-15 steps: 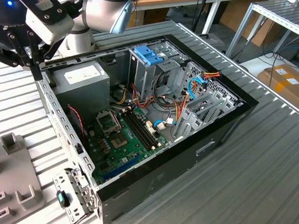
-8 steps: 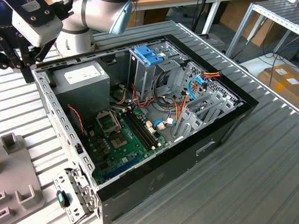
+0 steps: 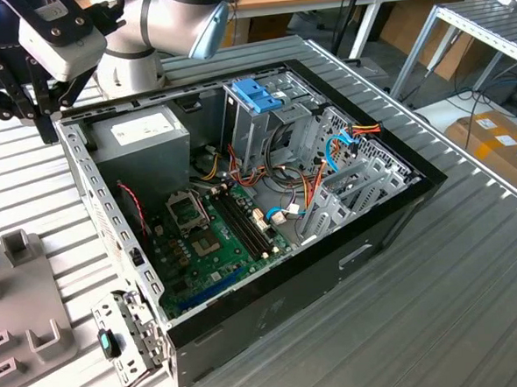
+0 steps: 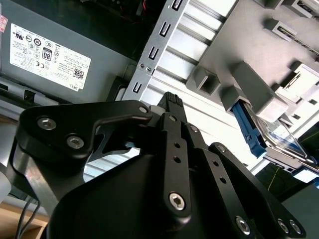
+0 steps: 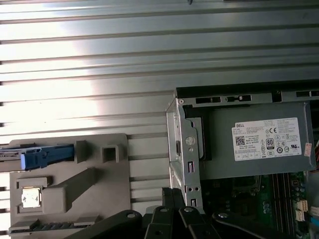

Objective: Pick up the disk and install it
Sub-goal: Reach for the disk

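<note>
- The gripper [image 4: 172,98] hangs over the table by the computer case's corner nearest the power supply [image 3: 141,135], its fingers pressed together with nothing between them
- The disk [image 5: 47,157] lies in a slot of the grey fixture [image 5: 109,191] on the table, beside the case and apart from the gripper; its blue rail shows in both wrist views
- The open computer case [image 3: 292,305] holds the power supply, a motherboard [image 3: 204,241], loose cables and a drive cage [image 3: 253,132] topped by a blue latch piece [image 3: 257,95]
</note>
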Tool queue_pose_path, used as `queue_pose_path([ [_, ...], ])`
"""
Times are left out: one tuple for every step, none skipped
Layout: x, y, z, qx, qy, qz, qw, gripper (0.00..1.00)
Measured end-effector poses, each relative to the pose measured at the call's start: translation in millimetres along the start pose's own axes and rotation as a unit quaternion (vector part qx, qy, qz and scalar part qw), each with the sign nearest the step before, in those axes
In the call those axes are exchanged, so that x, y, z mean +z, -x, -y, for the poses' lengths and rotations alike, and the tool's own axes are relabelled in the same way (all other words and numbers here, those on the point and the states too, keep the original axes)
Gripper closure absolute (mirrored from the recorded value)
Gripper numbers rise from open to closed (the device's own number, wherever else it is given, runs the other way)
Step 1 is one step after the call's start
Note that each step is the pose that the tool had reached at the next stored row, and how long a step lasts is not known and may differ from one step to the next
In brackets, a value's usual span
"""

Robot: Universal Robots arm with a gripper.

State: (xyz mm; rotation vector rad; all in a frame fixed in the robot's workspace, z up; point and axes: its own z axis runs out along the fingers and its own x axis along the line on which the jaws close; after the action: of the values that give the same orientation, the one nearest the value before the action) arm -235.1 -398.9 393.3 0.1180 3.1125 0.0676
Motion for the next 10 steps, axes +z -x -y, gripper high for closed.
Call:
queue_pose_path([
  [0.0, -0.6, 0.1, 0.0, 0.0, 0.0, 1.0, 0.89],
  [0.0, -1.7, 0.1, 0.0, 0.0, 0.0, 1.0, 0.89],
  [-0.1, -2.8, 0.2, 0.0, 0.0, 0.0, 1.0, 0.89],
  [-0.1, -3.5, 0.3, 0.0, 0.0, 0.0, 1.0, 0.89],
  [-0.1, -4.0, 0.3, 0.0, 0.0, 0.0, 1.0, 0.89],
  [-0.1, -4.7, 0.4, 0.0, 0.0, 0.0, 1.0, 0.89],
  [-0.1, -5.1, 0.4, 0.0, 0.0, 0.0, 1.0, 0.89],
  [-0.1, -5.7, 0.4, 0.0, 0.0, 0.0, 1.0, 0.89],
  [-0.2, -6.0, 0.5, 0.0, 0.0, 0.0, 1.0, 0.89],
  [-0.2, -6.5, 0.5, 0.0, 0.0, 0.0, 1.0, 0.89],
])
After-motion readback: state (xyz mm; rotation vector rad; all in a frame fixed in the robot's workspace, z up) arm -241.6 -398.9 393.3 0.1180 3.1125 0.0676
